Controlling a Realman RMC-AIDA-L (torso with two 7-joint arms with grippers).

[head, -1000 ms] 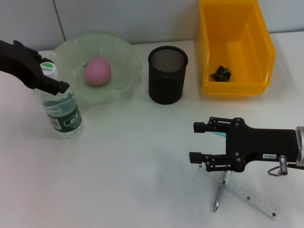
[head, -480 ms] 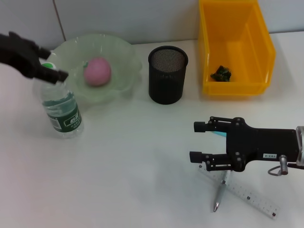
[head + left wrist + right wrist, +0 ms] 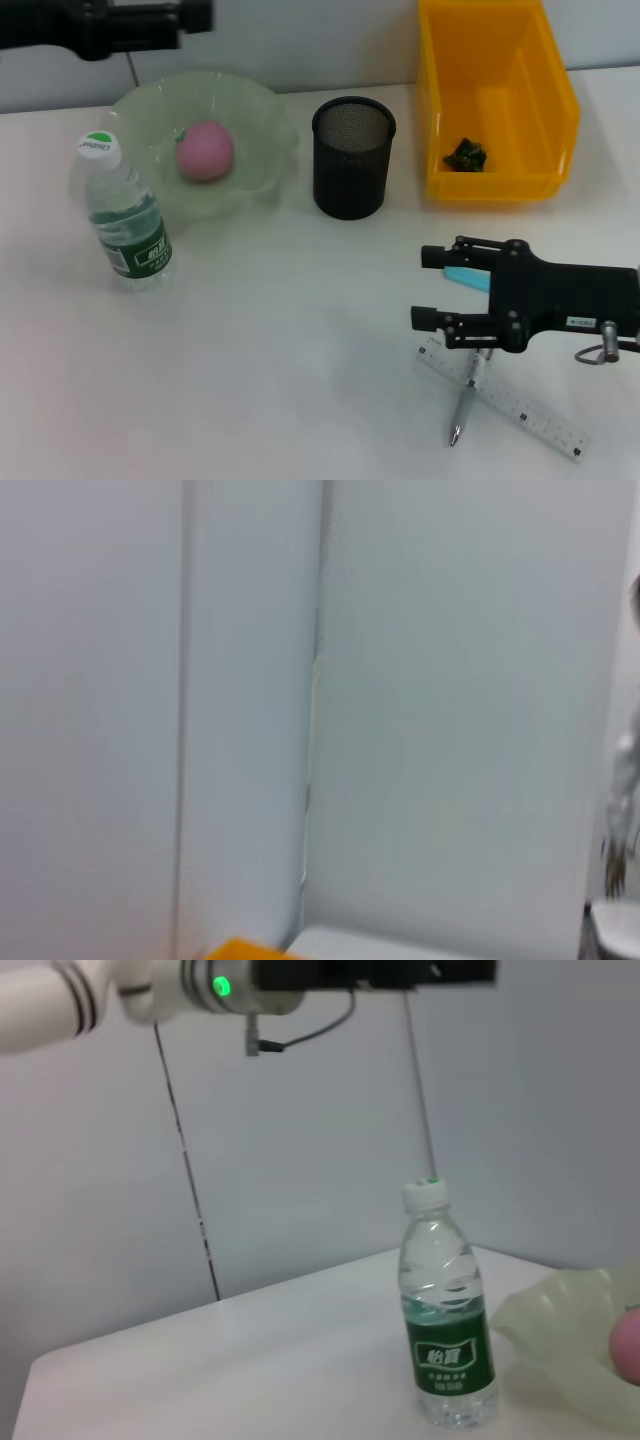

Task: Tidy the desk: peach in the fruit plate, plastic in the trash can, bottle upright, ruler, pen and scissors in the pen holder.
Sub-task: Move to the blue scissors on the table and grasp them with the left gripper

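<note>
The bottle (image 3: pixel 125 215) stands upright and free beside the green fruit plate (image 3: pixel 262 172); the right wrist view shows the bottle (image 3: pixel 448 1330) too. The pink peach (image 3: pixel 205 150) lies in the plate. A dark wad of plastic (image 3: pixel 465 154) sits in the yellow bin (image 3: pixel 440 110). The black mesh pen holder (image 3: pixel 353 157) is between plate and bin. My right gripper (image 3: pixel 420 288) is open, low over the pen (image 3: pixel 463 405) and clear ruler (image 3: pixel 530 415). A blue piece (image 3: pixel 466 277), perhaps the scissors, shows under it. My left gripper (image 3: pixel 190 20) is raised at the back left, open and holding nothing.
A grey wall runs behind the white desk, close behind the plate and bin. The left wrist view shows mostly that wall and a corner of the yellow bin (image 3: pixel 245 948). In the right wrist view the left arm (image 3: pixel 300 980) crosses high above the bottle.
My left gripper has let go of the bottle and risen up and back toward the wall. The bottle stays upright. My right gripper has shifted slightly right and up over the pen.
</note>
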